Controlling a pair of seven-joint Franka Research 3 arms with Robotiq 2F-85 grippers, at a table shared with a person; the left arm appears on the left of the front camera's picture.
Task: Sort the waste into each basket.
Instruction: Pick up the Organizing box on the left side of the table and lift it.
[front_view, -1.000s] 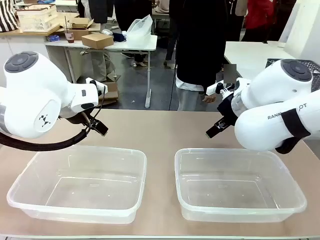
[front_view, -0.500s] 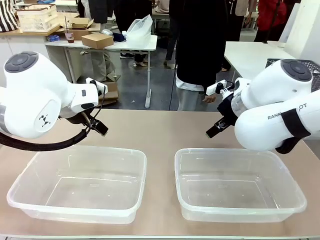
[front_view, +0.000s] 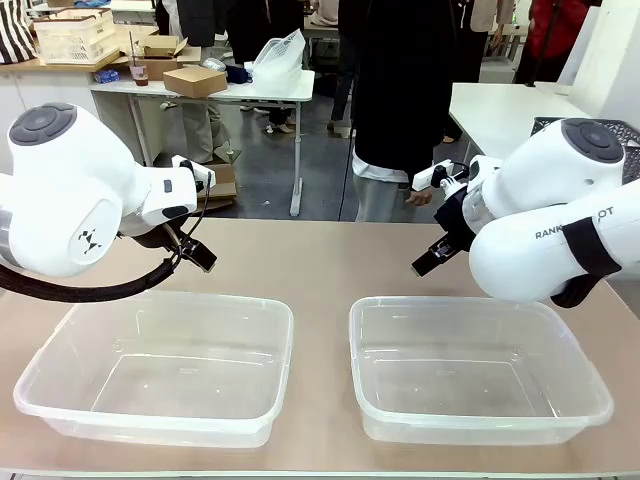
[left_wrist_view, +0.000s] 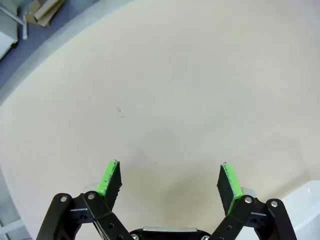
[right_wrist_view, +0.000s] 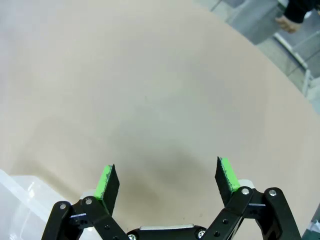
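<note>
Left wrist view has the left gripper (left_wrist_view: 170, 176) hanging over the bare tan table (left_wrist_view: 165, 75), green pads (left_wrist_view: 111, 176) spread wide with nothing between them, and a corner of the left basket (left_wrist_view: 307, 202) just beside it. Right wrist view has the right gripper (right_wrist_view: 167, 174) the same way, jaws wide apart and holding nothing above the tabletop, the rim of the right basket (right_wrist_view: 15, 200) at its side. Seen from the front, the two clear tubs sit side by side on the near part of the table, each gripper poised just beyond its own tub's far rim, while a person (front_view: 400, 100) in dark clothes stands at the far edge.
</note>
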